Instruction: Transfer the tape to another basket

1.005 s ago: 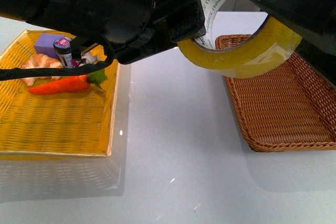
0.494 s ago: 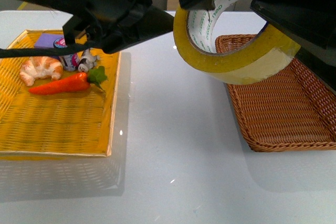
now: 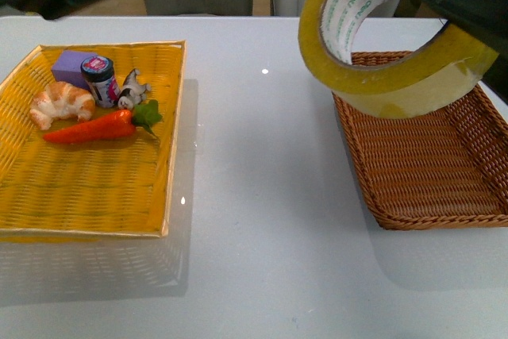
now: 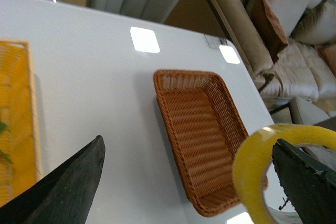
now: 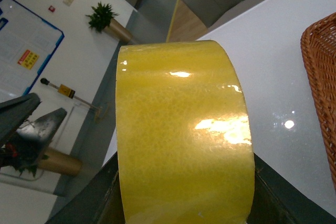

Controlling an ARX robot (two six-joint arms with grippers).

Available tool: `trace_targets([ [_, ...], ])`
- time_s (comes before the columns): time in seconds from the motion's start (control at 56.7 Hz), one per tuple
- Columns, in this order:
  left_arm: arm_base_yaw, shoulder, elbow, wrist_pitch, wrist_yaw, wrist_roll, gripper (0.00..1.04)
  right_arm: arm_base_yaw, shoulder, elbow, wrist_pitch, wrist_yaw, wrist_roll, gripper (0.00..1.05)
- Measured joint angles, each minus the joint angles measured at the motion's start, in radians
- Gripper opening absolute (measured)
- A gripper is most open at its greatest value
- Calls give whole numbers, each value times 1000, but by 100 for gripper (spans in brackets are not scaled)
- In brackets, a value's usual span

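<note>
Tape point(image 3: 389, 77), upper right of front view, held aloft over left rim of basket point(image 3: 429, 216) by R gripper point(image 5: 185, 182) pinching its flat faces; L gripper point(image 4: 187, 145) spread wide, empty; roll prob. light, stiff, glossy-slick, so hold across width looks safest.

Left gripper point(image 4: 187, 142) withdrew — tape point(image 3: 389, 94) shifted toward basket point(image 3: 421, 172).
</note>
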Motion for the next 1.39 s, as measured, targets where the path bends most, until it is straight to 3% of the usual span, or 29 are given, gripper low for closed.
trace_targets([
  [0.123, 53, -65, -56, 61, -14, 56, 96, -57, 3, -1, 2, -33, 3, 48],
  [0.159, 56, -79, -80, 106, -72, 94, 94, -74, 8, -1, 8, -43, 3, 48],
  [0.194, 62, -104, -130, 214, -216, 169, 87, -92, 16, -1, 16, -53, 5, 48],
  [0.229, 72, -130, -174, 280, -296, 229, 81, -116, 32, -1, 29, -61, 8, 48],
  [0.3, 105, -193, -257, 350, -386, 333, 71, -154, 70, 5, 52, -79, 18, 48],
  [0.67, 237, -439, -524, 369, -290, 448, 3, -338, 514, 226, 189, -102, 88, 48],
  [0.934, 295, -602, -620, 296, -232, 455, 2, -347, 820, 451, 159, -73, 154, 48],
  [1.005, 343, -639, -634, 274, -166, 456, 2, -340, 863, 495, 152, -60, 170, 48],
  [1.093, 379, -691, -653, 240, -159, 455, 2, -328, 924, 552, 137, -43, 193, 48],
  [1.393, 381, -819, -715, 182, -150, 456, 2, -304, 1045, 631, 35, 18, 211, 48],
])
